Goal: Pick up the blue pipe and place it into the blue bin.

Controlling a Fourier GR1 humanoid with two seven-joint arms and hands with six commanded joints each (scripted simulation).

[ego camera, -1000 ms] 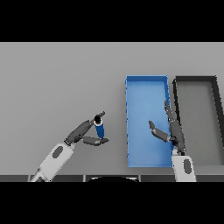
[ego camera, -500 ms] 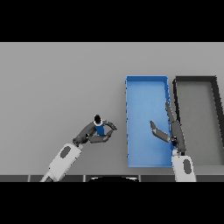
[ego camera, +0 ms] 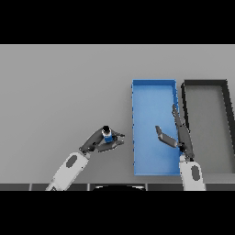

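**Pipe in hand, bin not yet reached**

The left hand [ego camera: 98, 141] is curling its fingers and thumb round the pipe [ego camera: 108, 136], pinching it near the thumb side. The pipe is sitting in that grasp over the grey table [ego camera: 59, 92], left of the blue bin [ego camera: 153, 89] and clearly apart from its near wall. Whether it is hanging clear of the table or touching it is not something this view is showing.

So the pick looks done, or close to it, and the placing is what is remaining: the pipe is not in the bin, and the bin floor is showing nothing inside. The hand would need to be carrying the pipe rightward over the bin's left wall before letting go.

The pipe is looking like a short blue cylinder, standing roughly upright in the grasp, with a dark end facing up. Most of its body is being hidden by the fingers, so its full length is hard to judge.

The right hand [ego camera: 176, 135] is hanging over the bin's right part, fingers straight and thumb spread away from them, holding nothing.

A 2nd bin, the dark bin [ego camera: 205, 83], is lying just right of the blue one, their walls side by side. It is the wrong target, and the pipe is well apart from it.
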